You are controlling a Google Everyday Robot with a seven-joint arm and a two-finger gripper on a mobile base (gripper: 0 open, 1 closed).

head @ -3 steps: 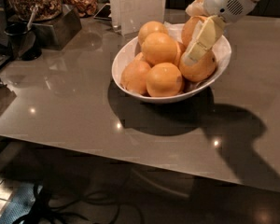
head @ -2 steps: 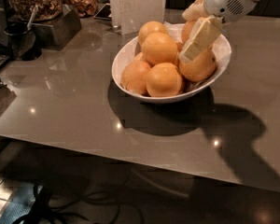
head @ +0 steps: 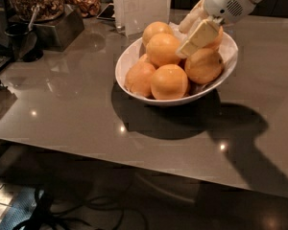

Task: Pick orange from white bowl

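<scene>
Gripper: the gripper is seen reaching in from the upper right, lowered into the right rear of the bowl. Two pale fingers are spread, one lying across the front of the pile, the other behind it. They appear to straddle an orange at the back right; it is not yet pinched, since the gap is still wider than the fruit.

Bowl: it is set on the grey counter, near the far edge, tilted rim lower toward the camera. A dark shadow is cast in front and to the right.

Oranges: about six are visible, heaped above the rim. The top one is touched or nearly touched by the front finger. Others lie at front centre, front left and right.

Reason for pose: the approach is judged to be made from above and behind because the heap leaves no side gap; only a fruit on top can be straddled.

Stage: the grasp is judged to be forming; lifting is not yet done.

Risk: neighbouring fruit may be nudged and rolled over the low rim.

Surroundings: dark nut containers and a pale upright box are placed behind, well apart from the gripper.
</scene>
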